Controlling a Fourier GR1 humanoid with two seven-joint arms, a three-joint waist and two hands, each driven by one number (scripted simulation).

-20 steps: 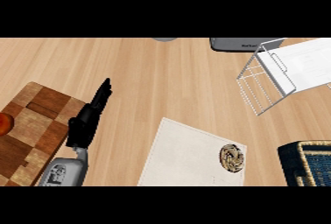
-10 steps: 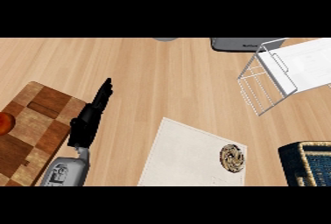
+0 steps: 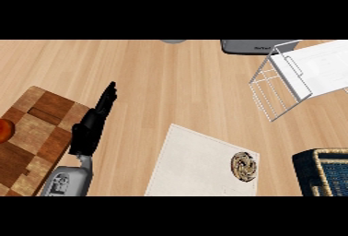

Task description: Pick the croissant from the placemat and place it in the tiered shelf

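The croissant (image 3: 244, 166), a brown spiral-patterned pastry, lies near the right edge of the pale placemat (image 3: 194, 161) at the lower middle. The white wire tiered shelf (image 3: 299, 73) stands at the upper right. My left hand (image 3: 95, 120) shows at the left, fingers straight and pointing up the counter, holding nothing and well left of the placemat. My right hand is out of view.
A checkered wooden cutting board (image 3: 37, 133) lies at the left with an orange-red fruit (image 3: 4, 131) at its left edge. A dark woven basket (image 3: 326, 170) sits at the lower right. A grey appliance (image 3: 250, 46) is at the top edge.
The view has hardly shifted; the orange fruit is about as much in sight as before at the left edge. My left hand and the croissant stay where they were.
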